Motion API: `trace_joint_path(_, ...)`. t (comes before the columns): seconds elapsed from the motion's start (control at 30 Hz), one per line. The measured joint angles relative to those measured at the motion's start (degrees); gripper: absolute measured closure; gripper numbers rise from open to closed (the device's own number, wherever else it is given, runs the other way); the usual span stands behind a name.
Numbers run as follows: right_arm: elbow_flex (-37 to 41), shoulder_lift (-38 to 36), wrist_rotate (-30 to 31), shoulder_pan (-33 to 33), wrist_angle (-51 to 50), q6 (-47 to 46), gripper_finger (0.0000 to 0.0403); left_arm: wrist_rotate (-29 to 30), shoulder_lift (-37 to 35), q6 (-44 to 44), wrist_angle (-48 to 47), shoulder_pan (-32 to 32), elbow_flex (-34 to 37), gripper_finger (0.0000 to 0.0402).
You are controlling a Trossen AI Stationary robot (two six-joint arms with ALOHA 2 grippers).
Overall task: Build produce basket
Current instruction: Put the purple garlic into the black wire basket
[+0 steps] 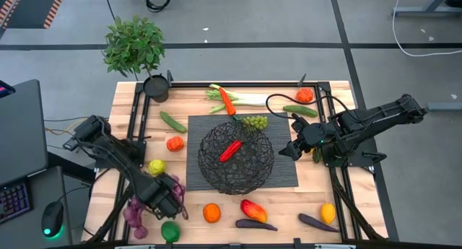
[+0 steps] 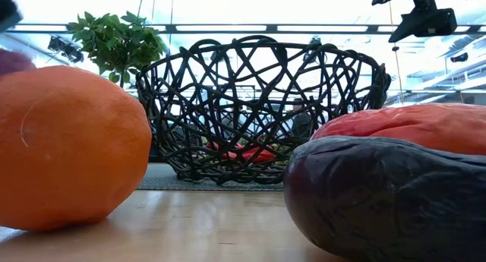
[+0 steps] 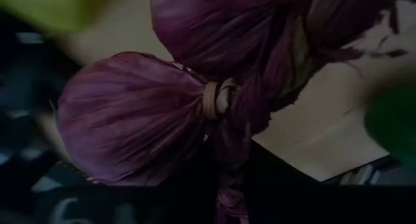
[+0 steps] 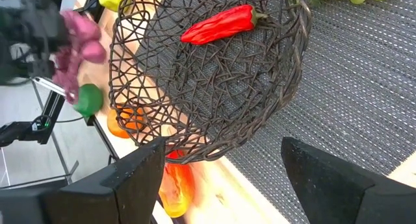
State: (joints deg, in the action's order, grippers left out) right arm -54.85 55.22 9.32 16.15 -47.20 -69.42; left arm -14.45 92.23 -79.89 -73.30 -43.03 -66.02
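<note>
The black wire basket [image 1: 236, 156] stands on a grey mat with one red pepper [image 1: 230, 149] inside; it stands in the middle of the low view [image 2: 262, 110]. My left gripper [image 1: 164, 196] is at the table's near left, shut on a bunch of purple bulbs [image 1: 136, 211], which fills the left wrist view [image 3: 136, 113] and shows in the right wrist view [image 4: 78, 36]. My right gripper [image 1: 289, 149] is open and empty just right of the basket, over the mat; its fingers [image 4: 136, 178] stand wide apart. My left gripper comes at the purple bunch from above. Bulbs stick out on both sides of it [image 1: 177, 185]. In the wrist view the bunch's stalks [image 3: 231, 198], below the tied neck [image 3: 218, 99], run down into the dark where the fingers are; the place of contact is hidden. Whether the bunch is clear of the table, I cannot tell.
Around the basket lie an orange [image 1: 211, 213], a lime [image 1: 170, 231], a lemon [image 1: 328, 213], two eggplants [image 1: 256, 224], a red-yellow pepper [image 1: 253, 209], cucumbers [image 1: 172, 121], grapes [image 1: 254, 122], a leek [image 1: 242, 99] and a tomato [image 1: 304, 95]. A potted plant [image 1: 137, 47] stands far left.
</note>
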Motion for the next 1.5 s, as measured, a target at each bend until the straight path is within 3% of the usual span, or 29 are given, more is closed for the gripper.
trace_joint_path(0.1,-0.01,-0.01,-0.01,0.01,0.0,-0.01,0.0091,2.84,-1.7,1.53,-7.65,1.78,-4.17,0.033)
trace_joint_path(0.23,-0.02,0.0,-0.4,0.0,0.0,0.03,0.0091,9.87,-4.11,1.61,-14.07,4.16,-10.44,0.0347)
trace_joint_path(0.47,-0.02,0.0,-1.35,-0.05,-0.06,0.08,0.0091,22.69,-5.76,5.73,-14.49,10.01,-19.47,0.0365)
trace_joint_path(0.63,0.0,0.0,-0.14,-0.07,-1.5,-0.92,0.0091,27.79,-5.78,13.61,-9.95,15.28,-21.11,0.0344)
trace_joint_path(0.97,-0.02,-0.02,-0.81,-0.05,-2.61,-2.84,0.0091,30.49,-5.76,28.55,8.74,25.67,-21.13,0.0365)
trace_joint_path(1.13,-0.02,-0.02,-1.41,-0.05,-2.62,-3.08,0.0091,29.46,-5.76,33.8,18.1,31.54,-21.13,0.0344)
trace_joint_path(1.5,-0.02,-0.04,-1.89,-0.05,-2.79,-4.78,0.0091,23.18,-2.07,36.09,19.19,39.65,-21.18,0.0358)
